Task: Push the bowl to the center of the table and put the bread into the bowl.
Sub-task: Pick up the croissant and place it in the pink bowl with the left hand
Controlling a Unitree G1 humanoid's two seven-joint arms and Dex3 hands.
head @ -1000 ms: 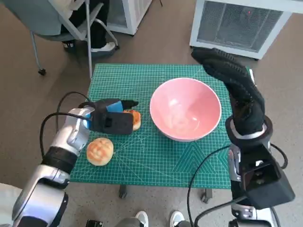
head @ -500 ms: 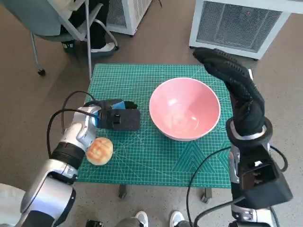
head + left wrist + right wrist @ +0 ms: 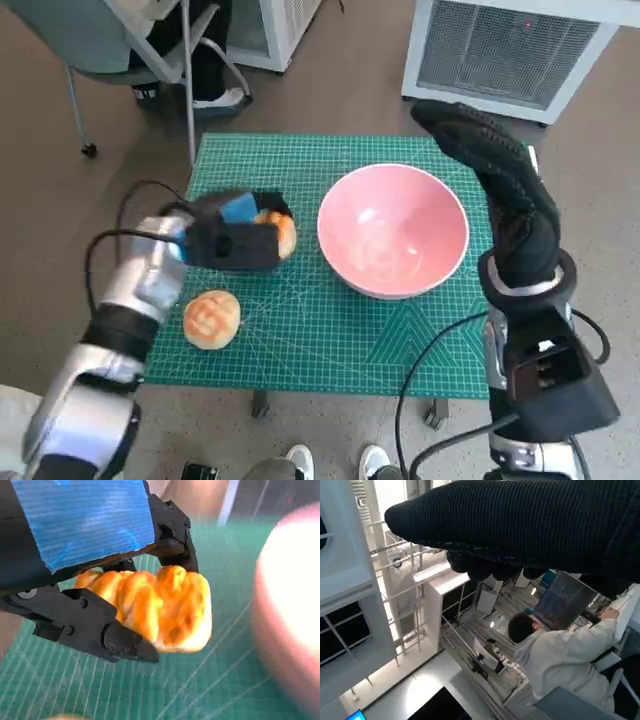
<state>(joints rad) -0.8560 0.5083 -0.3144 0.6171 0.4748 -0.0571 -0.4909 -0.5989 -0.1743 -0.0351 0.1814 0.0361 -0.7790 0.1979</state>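
— Where the green cutting mat covers the table, what is seen to be held?

— A golden bread roll is gripped by the left hand, black fingers being closed around it from both sides; it is carried just above the mat, near the left edge and beside the bowl (whether it is touching the mat cannot be told from the head view).

— And the bowl?

— The pink bowl is seen standing upright on the mat, right of the middle and closer to the right edge than to the left. Nothing is seen inside it.

— Is a second piece of bread shown?

— A round bun is left lying on the mat near the front left corner, apart from the left hand.

— What of the right hand?

— The right hand in its knitted glove is held above the right edge of the mat, just beside the bowl's rim, fingers stretched out and nothing gripped. In the right wrist view a person in a pale top is shown beyond the glove.
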